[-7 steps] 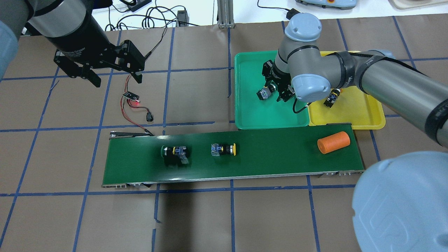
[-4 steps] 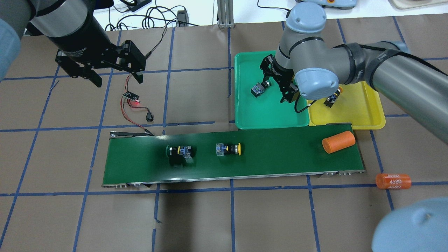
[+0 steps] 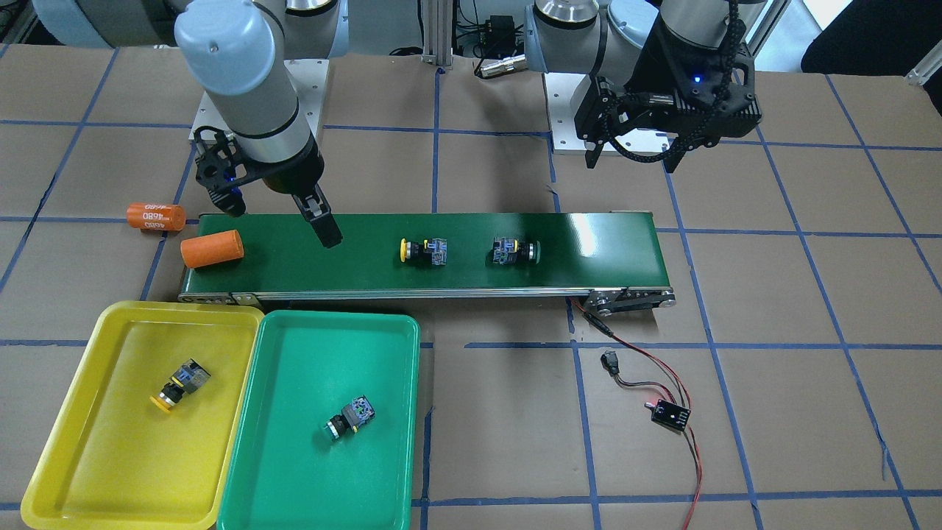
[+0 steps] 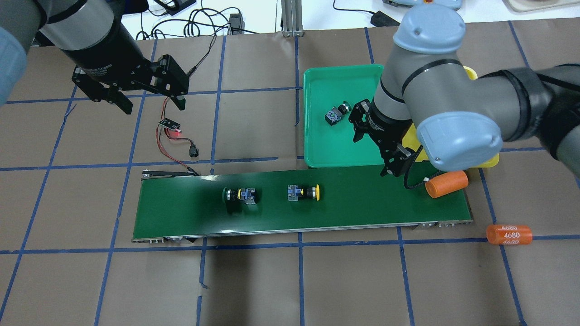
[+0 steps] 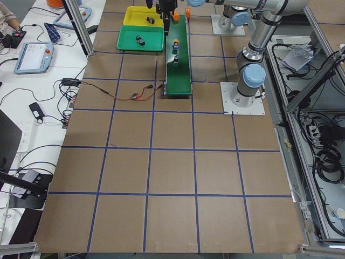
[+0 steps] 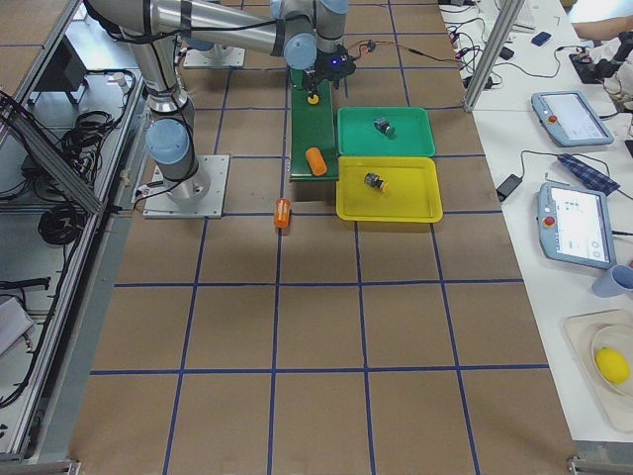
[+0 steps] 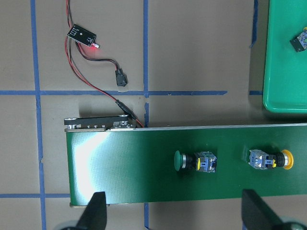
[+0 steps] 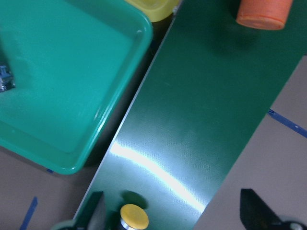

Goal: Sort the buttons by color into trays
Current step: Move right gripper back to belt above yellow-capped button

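I judge the sort to be half done. One yellow-capped push-button [image 3: 179, 383] lies in the shallow yellow plastic tray [image 3: 73, 456]. One green-capped push-button [image 3: 349, 417] lies in the shallow green plastic tray [image 3: 294, 478], which touches it on one side. Two are left on the long dark-green conveyor belt [image 3: 603, 243]. A second yellow-capped button [image 3: 423, 251] is near the middle. A second green-capped button [image 3: 515, 252] is further toward the left arm's end. Both lie on their sides, apart from each other.

My right end effector [image 3: 274, 219] hangs over the belt between the orange cylinder [image 3: 212, 249] at the belt's end and the second yellow-capped button. Its fingers are spread wide and hold nothing. That button looks like the next pick. The left end effector [image 4: 152, 104] hovers over the brown paper-covered surface [image 3: 478, 442] beyond the belt. It is equally wide open and empty, as its wrist camera confirms. Another orange cylinder [image 3: 154, 216] lies off the belt on the surface.

In the overhead view my right arm covers nearly all of the yellow tray, so I rely on the front-facing camera for what is in it. The right wrist camera shows the yellow cap, cut off at the bottom edge, and part of the button in the green tray. The green cap in the green tray barely stands out against the plastic. Both side views show buttons, though only small.
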Controlling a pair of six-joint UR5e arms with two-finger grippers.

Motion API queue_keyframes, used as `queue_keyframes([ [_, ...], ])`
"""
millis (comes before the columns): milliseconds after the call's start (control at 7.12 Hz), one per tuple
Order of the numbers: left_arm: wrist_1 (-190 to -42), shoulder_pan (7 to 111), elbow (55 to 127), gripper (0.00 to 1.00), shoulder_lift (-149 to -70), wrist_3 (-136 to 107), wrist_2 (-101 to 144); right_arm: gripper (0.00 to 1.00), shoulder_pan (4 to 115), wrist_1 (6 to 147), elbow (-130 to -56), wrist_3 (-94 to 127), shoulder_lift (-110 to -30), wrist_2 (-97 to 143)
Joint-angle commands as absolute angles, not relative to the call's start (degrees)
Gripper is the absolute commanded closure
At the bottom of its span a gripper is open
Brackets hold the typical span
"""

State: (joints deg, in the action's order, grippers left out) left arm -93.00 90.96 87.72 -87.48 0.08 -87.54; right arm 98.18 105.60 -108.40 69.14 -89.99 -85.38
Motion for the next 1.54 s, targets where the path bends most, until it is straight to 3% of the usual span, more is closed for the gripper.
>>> queue_keyframes([
  [0,-93.1,91.1,88.2,0.0,-87.2,6.2,-87.8,0.0,99.9,112.5,-115.0,70.1,-92.0,-85.3],
  [562,-92.5,91.0,89.0,0.0,-85.2,8.1,-87.6,0.0,106.3,125.8,-116.5,76.3,-83.4,-83.5],
  [1404,-92.5,90.8,89.0,0.0,-85.0,-0.1,-87.9,0.0,106.9,125.4,-116.5,76.6,-80.2,-85.1],
])
